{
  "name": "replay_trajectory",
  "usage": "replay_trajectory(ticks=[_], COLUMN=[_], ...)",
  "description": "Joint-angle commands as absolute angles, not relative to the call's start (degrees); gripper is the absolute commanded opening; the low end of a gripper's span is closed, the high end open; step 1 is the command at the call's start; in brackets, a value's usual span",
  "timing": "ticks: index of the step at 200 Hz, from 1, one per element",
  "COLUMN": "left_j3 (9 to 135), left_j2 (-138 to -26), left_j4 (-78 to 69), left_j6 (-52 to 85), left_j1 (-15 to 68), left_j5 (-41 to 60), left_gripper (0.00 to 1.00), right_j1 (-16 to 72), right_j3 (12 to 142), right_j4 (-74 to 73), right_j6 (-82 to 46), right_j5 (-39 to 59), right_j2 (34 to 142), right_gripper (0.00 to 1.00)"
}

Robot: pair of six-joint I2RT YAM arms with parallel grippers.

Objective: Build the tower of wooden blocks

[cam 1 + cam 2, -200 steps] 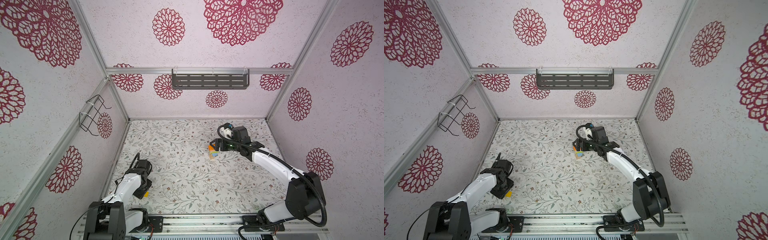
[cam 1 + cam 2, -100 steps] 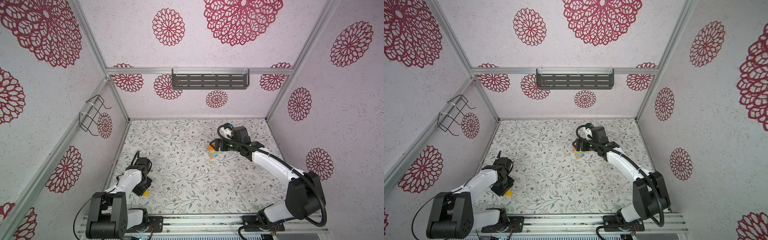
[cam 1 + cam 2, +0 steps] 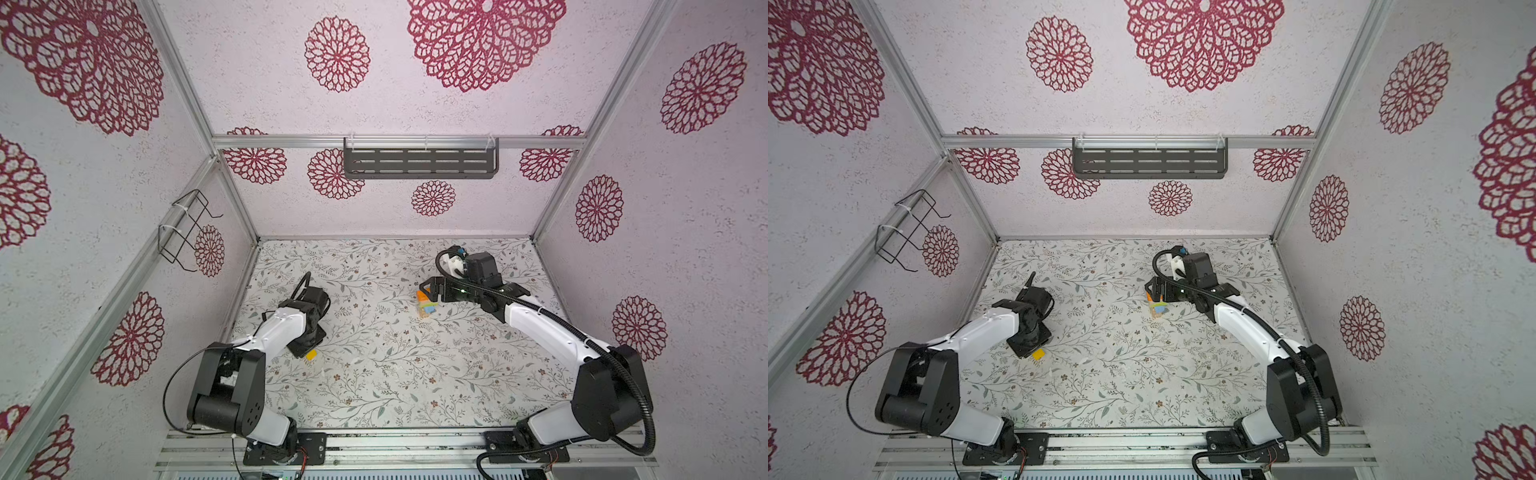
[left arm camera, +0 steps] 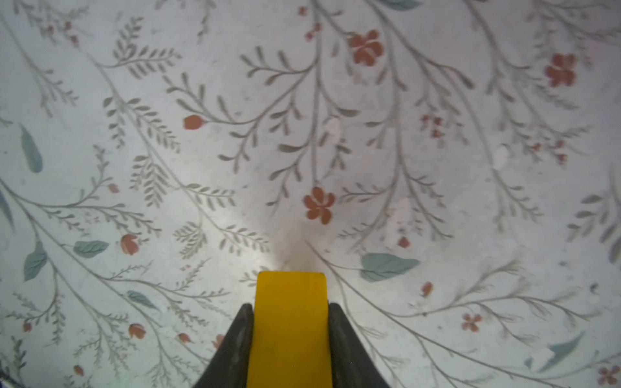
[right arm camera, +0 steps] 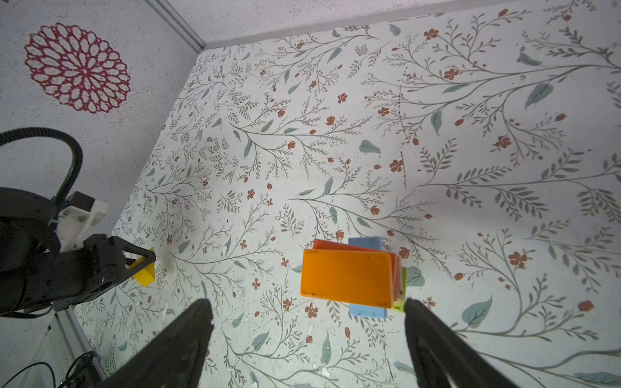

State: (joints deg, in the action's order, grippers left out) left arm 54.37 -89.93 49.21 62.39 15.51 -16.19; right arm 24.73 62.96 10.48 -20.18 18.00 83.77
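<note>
Left wrist view: left gripper (image 4: pixel 289 307) clamps a yellow painted wooden bar (image 4: pixel 290 336) close to the floral tabletop (image 4: pixel 302 134). Mid-table, the right wrist view shows the wood block tower (image 5: pixel 346 278), orange bar on top, before the right gripper (image 5: pixel 306 304), its fingers spread and empty. In both top views that gripper partly hides it.

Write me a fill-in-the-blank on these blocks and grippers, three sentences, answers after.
1. The left gripper is shut on a block whose colour is ____.
2. The top piece of the wood block tower is painted ____.
3. The right gripper, close by the tower, has its jaws ____.

Missing words: yellow; orange; open.
</note>
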Motion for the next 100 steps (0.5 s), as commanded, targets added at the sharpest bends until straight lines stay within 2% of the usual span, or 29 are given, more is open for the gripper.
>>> replay_trajectory(ticks=[1,60,100], left_j3=[60.11,78.58,102.81], left_j2=[-94.32,-103.64,-111.73], left_j4=[51.55,56.75,68.02], left_j6=[62.92,59.57,53.46], left_j1=[19.62,26.94,31.5], left_j5=[-18.61,-20.32,-21.58], left_gripper=[0.12,0.12,0.12], right_j1=[23.95,22.17,19.18], right_j3=[62.53,61.57,60.98], right_j4=[9.58,9.31,9.62], right_j6=[-20.3,-20.49,-22.1], right_j5=[17.49,16.54,15.51], right_j2=[80.87,79.07,77.9], right_gripper=[0.92,0.94,0.97])
